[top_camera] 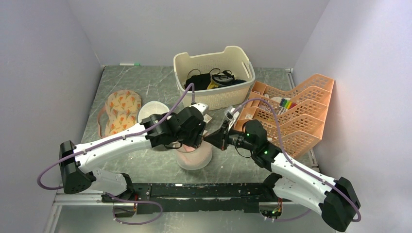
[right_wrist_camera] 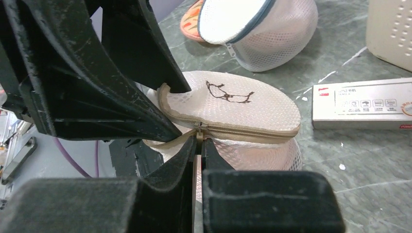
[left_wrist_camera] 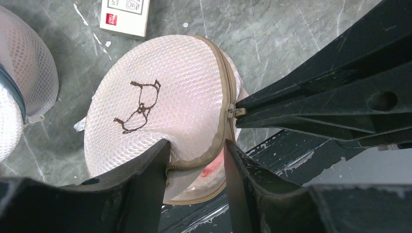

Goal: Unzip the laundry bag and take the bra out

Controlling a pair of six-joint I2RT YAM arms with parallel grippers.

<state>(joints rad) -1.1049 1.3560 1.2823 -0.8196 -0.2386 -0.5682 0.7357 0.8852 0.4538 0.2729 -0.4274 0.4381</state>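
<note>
The laundry bag [top_camera: 198, 158] stands near the table's front edge, with its beige face and black mark upward [left_wrist_camera: 160, 92]. It also shows in the right wrist view [right_wrist_camera: 243, 104]. Its zip is partly open, and pink fabric [left_wrist_camera: 214, 170] shows in the gap. My left gripper [left_wrist_camera: 197, 158] is closing on the lifted edge of the bag's face, one finger above and one below; from above it sits over the bag [top_camera: 192, 141]. My right gripper [right_wrist_camera: 199, 141] is shut on the tan zipper pull [left_wrist_camera: 236, 111] at the bag's right side [top_camera: 209, 138].
A plain white mesh bag [top_camera: 151, 110] sits behind the left arm, with an orange floral padded piece [top_camera: 121, 111] to its left. A cream basket [top_camera: 228, 97] stands at the back. An orange rack [top_camera: 296, 111] stands at the right. A white box [right_wrist_camera: 362, 103] lies beside the bag.
</note>
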